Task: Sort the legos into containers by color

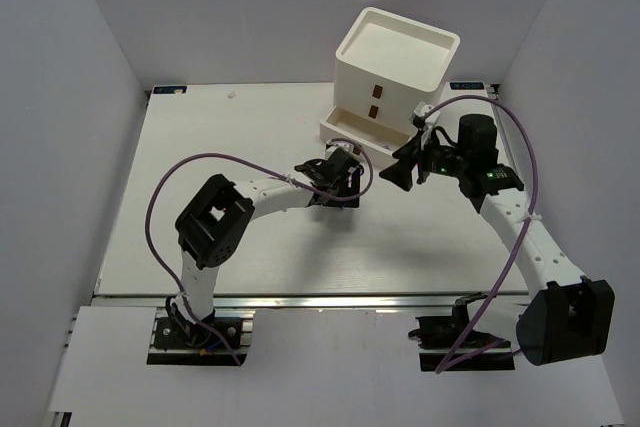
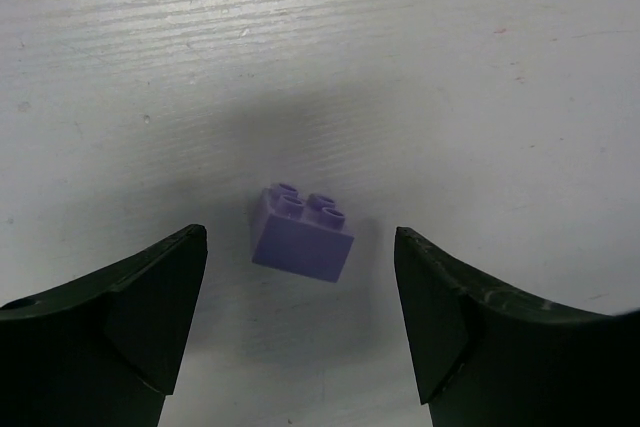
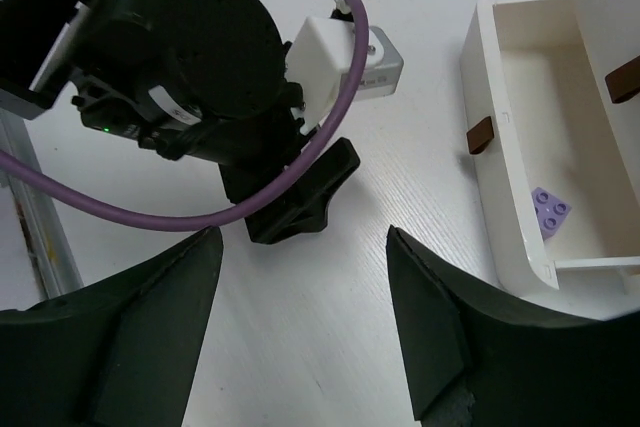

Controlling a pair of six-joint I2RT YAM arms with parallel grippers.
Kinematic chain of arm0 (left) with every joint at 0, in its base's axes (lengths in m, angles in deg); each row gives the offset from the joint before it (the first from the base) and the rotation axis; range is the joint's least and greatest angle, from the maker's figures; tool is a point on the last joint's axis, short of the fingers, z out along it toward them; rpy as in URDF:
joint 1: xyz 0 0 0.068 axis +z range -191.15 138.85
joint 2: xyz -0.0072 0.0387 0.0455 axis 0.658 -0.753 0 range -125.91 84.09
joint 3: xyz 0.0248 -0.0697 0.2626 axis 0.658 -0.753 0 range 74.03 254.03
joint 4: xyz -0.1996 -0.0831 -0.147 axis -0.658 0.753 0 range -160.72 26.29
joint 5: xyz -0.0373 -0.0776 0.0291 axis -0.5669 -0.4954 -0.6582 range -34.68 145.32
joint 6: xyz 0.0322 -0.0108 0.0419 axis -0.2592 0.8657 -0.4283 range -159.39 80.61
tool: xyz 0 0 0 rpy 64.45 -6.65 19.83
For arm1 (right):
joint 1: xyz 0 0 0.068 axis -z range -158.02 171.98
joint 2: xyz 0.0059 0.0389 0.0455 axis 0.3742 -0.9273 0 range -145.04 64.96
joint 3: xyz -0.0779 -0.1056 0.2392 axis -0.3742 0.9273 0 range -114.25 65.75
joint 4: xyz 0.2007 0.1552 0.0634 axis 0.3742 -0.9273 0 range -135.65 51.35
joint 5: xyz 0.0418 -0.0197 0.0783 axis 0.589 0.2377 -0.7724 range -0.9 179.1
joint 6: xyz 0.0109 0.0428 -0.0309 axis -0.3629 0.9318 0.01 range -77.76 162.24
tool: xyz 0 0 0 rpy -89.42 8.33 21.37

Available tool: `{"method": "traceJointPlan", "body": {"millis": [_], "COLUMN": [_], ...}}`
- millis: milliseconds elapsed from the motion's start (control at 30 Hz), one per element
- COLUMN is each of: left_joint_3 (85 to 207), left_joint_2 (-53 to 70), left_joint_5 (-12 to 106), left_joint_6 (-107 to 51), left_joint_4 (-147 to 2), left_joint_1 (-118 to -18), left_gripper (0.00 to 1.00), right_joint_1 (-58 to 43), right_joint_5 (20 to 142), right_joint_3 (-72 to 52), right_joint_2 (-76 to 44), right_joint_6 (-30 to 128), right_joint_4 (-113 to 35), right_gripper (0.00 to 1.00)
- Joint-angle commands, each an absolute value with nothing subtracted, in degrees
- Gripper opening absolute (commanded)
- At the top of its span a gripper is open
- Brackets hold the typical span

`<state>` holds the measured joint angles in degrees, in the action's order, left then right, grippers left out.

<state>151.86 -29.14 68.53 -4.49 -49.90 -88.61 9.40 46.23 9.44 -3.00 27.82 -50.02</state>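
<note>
A robotics lab test cell; a white tabletop [image 1: 220, 127] boxed in by plain white panels [image 1: 60, 97] at the back and both sides; a left arm [image 1: 260, 192] and a right arm [image 1: 530, 237] bolted to a metal rail [image 1: 330, 297] along the near edge; a thick purple cable [image 3: 120, 215] loops off the wrist hardware; the rail perhaps slotted aluminium.

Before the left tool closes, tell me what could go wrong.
The purple brick lies skewed inside the open left tool, whose fingers may catch its corners and twist or flick it away. The right tool hangs open close by, beside the open drawer; carrying the brick there could bump the two arms.
</note>
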Motion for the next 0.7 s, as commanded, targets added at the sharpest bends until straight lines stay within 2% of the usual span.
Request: {"method": "traceJointPlan", "body": {"millis": [0,133,200,267,333,367,467,500,533,667], "left_joint_3": [154.63,155.33,155.68,155.95,156.04,156.21,157.35,157.96,158.14,157.09], "left_joint_2": [-29.02,-29.82,-29.90,-29.99,-29.91,-29.91,-29.99,-29.64,-29.29,-24.64], "left_joint_5": [71.06,71.23,71.49,71.41,71.32,70.97,70.27,70.18,70.09,70.96], "left_joint_6": [-5.29,-5.20,-5.29,-5.38,-5.38,-5.46,-5.38,-5.38,-5.46,-7.13], "left_joint_4": [-47.34,-47.25,-47.07,-47.25,-47.77,-48.21,-48.22,-48.30,-48.65,-54.95], "left_joint_1": [-88.96,-88.96,-88.96,-88.96,-88.96,-88.96,-88.96,-88.96,-88.96,-88.96], "left_gripper": [0.85,0.78,0.71,0.59,0.53,0.43,0.29,0.20,0.16,0.13], "right_joint_1": [10.90,12.65,13.27,13.80,14.42,15.20,16.00,16.26,16.53,17.93], "right_joint_5": [40.67,39.53,39.35,38.74,38.21,37.77,37.16,36.98,36.89,38.46], "right_joint_3": [9.85,10.11,10.20,10.38,10.38,10.47,10.64,10.64,10.73,10.99], "right_joint_2": [-1.40,-1.05,-0.87,-0.60,-0.34,-0.08,0.01,0.19,0.36,1.59], "right_joint_6": [27.47,27.65,27.56,27.56,27.56,27.64,27.91,28.00,28.17,28.61], "right_joint_4": [-47.00,-46.91,-46.91,-47.00,-46.91,-47.00,-46.82,-46.82,-46.73,-46.12], "right_gripper": [0.72,0.71,0.70,0.70,0.69,0.69,0.68,0.68,0.68,0.62]}}
